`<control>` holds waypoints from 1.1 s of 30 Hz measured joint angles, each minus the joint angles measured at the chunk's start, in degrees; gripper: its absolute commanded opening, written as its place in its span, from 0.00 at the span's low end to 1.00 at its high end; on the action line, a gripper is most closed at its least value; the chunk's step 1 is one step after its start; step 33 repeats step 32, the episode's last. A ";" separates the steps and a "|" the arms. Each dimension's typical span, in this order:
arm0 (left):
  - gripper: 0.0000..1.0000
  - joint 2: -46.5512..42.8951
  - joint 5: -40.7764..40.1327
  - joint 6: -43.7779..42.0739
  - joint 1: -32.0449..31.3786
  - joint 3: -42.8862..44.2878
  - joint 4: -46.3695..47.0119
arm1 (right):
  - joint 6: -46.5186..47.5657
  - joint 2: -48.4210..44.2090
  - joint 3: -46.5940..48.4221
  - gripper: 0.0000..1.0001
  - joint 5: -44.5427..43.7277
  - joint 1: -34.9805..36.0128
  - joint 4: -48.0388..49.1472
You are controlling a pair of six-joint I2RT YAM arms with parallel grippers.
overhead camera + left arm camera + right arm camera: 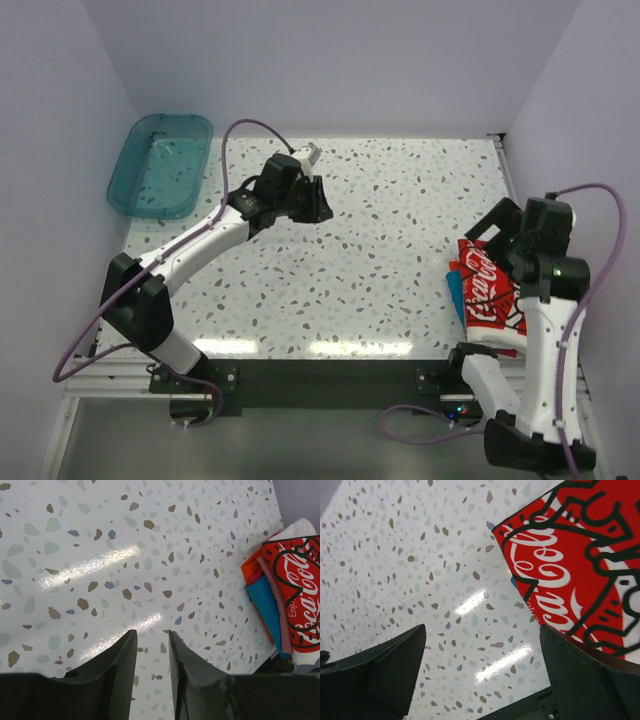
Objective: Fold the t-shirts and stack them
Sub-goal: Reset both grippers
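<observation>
- The t-shirts sit as one folded stack (487, 292) at the near right corner of the speckled surface (380, 250), just beside the right arm (547, 335), which hides part of the stack in the overhead view.
- On top lies the cream-white shirt (570, 555), its red panel with white script and black outlines facing up.
- Under it, the bright blue shirt (265, 607) and the salmon-red shirt (252, 569) show only as edges along the stack's side that faces the middle of the surface.
- The right gripper (482, 630) hangs high over the surface at the stack's edge, its fingers spread wide apart with only bare surface between them.
- In the right wrist view one finger (585, 680) stands in front of the printed shirt's border; it does not touch the cloth.
- The left gripper (152, 645) is out over the middle of the surface towards the far side, well apart from the stack and pointing down at bare speckle.
- Its two fingers stand a narrow gap apart and hold nothing.
- A translucent teal tub (160, 170) lies at the far left corner, well apart from both grippers and the shirts.
</observation>
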State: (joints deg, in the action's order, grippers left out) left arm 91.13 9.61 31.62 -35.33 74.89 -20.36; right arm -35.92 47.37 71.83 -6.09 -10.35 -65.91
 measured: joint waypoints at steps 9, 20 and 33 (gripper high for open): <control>0.38 -6.75 -3.96 -0.81 2.14 -9.53 1.14 | -1.53 19.67 -4.61 0.99 -6.95 34.51 16.11; 0.40 -22.08 -10.86 -0.72 5.29 -27.28 2.34 | -0.37 32.35 -4.20 0.99 -11.02 49.79 32.00; 0.42 -27.52 -13.84 -0.81 5.33 -29.59 1.66 | 0.04 30.25 -13.40 0.99 -13.62 49.81 38.71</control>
